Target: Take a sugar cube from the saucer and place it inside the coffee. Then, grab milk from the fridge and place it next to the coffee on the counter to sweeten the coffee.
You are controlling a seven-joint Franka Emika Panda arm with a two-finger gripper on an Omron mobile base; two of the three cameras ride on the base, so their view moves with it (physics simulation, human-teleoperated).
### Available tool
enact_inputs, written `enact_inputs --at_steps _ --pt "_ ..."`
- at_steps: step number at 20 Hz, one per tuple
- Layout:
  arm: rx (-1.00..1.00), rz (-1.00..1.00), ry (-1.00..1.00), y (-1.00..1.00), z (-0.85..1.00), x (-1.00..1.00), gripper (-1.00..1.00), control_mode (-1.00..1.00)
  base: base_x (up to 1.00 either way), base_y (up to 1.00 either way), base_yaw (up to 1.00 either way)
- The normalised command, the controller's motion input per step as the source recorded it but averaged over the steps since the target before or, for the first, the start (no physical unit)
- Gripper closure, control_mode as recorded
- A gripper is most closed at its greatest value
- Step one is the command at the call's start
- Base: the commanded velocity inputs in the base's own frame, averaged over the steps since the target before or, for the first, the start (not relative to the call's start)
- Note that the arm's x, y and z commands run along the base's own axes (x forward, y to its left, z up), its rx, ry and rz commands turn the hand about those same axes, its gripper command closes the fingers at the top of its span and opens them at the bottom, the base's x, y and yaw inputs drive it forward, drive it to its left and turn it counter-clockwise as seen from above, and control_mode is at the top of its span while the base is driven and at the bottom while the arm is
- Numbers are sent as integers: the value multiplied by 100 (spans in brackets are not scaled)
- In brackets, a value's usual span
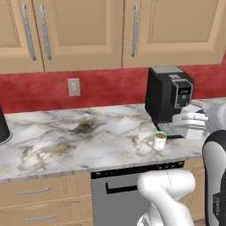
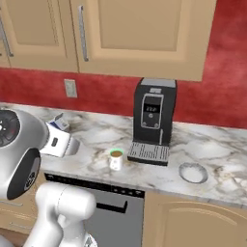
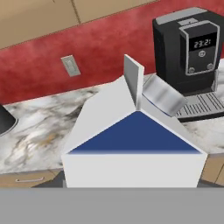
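Note:
My gripper [image 1: 194,116] is shut on the milk [image 1: 194,109], a white carton with a dark blue band, and holds it in the air in front of the counter, on my side of the coffee. In the hand view the milk [image 3: 131,144] fills the foreground and hides my fingertips. From the right base view the milk [image 2: 60,123] sticks out of the gripper [image 2: 60,131] at the left. The coffee [image 1: 159,141] [image 2: 116,159], a white mug with a green rim, stands on the marble counter [image 1: 66,141] before the coffee machine. The saucer [image 2: 193,172] lies to the mug's right.
A black coffee machine [image 1: 167,99] [image 2: 153,116] [image 3: 188,48] stands against the red wall behind the mug. Tan wall cabinets hang above. A grey dishwasher front [image 1: 119,194] sits under the counter. A dark object [image 1: 2,126] stands at the counter's far left.

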Motion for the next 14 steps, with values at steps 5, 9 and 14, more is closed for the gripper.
enact_inputs --at_steps 5,9,14 --pt "0 0 0 0 0 0 100 100 -1 -3 -15" --pt "0 0 0 0 0 0 100 100 0 0 -1" --pt "0 -10 0 -2 0 -3 100 -100 -2 -1 -1"
